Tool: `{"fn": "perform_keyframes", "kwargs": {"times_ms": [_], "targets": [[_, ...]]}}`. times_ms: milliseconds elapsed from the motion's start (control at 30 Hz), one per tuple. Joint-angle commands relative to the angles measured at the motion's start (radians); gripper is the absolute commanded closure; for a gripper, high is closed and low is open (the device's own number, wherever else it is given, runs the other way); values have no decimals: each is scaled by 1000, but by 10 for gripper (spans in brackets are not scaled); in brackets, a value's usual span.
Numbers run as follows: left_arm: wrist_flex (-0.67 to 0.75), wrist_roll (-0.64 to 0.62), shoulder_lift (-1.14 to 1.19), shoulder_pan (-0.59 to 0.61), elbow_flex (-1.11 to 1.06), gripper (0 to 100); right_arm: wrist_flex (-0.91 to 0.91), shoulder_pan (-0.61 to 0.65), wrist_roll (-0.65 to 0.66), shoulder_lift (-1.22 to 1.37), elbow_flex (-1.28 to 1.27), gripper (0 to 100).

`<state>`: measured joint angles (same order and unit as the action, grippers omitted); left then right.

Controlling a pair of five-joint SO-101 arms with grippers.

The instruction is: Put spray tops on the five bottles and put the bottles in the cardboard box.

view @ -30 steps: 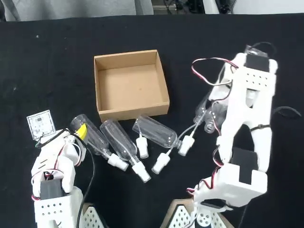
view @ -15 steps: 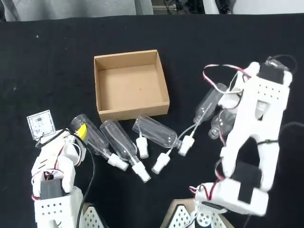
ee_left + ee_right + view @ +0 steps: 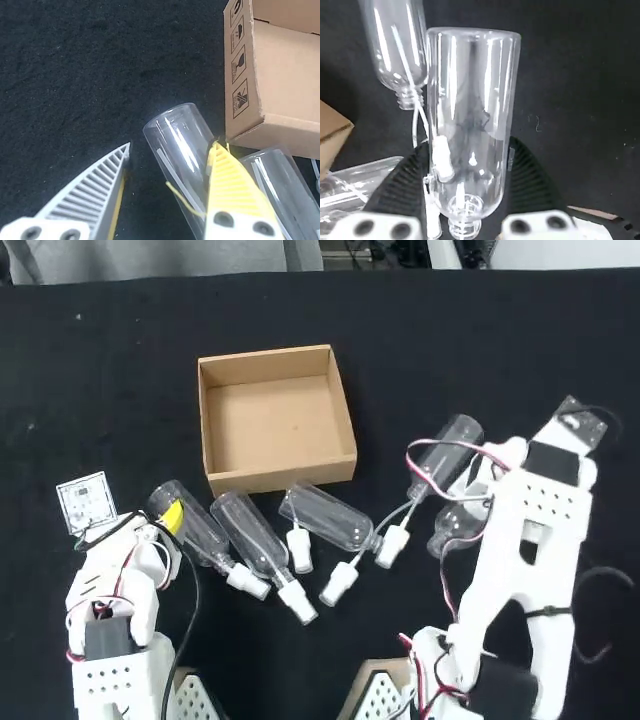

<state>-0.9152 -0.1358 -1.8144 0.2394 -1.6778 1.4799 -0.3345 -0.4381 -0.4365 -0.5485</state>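
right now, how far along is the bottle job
Done: nothing boxed; the cardboard box is empty. In hand: the right gripper holds one bottle between its fingers, neck uncapped. Left: spray tops look loose beside the lying bottles; all five need boxing.

Glossy clear plastic bottles (image 3: 325, 517); matt cardboard box (image 3: 282, 474); rough black tablecloth (image 3: 120, 360).

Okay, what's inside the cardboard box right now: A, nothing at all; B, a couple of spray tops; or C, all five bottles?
A: in the high view the cardboard box shows only its bare brown floor.
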Motion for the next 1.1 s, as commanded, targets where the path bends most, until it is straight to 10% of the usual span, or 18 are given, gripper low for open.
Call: {"fn": "perform_keyframes", "kwargs": {"times_ms": [0,467,1067], "targets": [[0,2,-14,2,-22,769,-25,-25,-15,-53,-28,988],[0,2,-14,2,-22,769,-26,-25,-374,-53,-93,983],[0,2,-14,2,-22,769,-416,-25,-436,-53,-331,982]]}}
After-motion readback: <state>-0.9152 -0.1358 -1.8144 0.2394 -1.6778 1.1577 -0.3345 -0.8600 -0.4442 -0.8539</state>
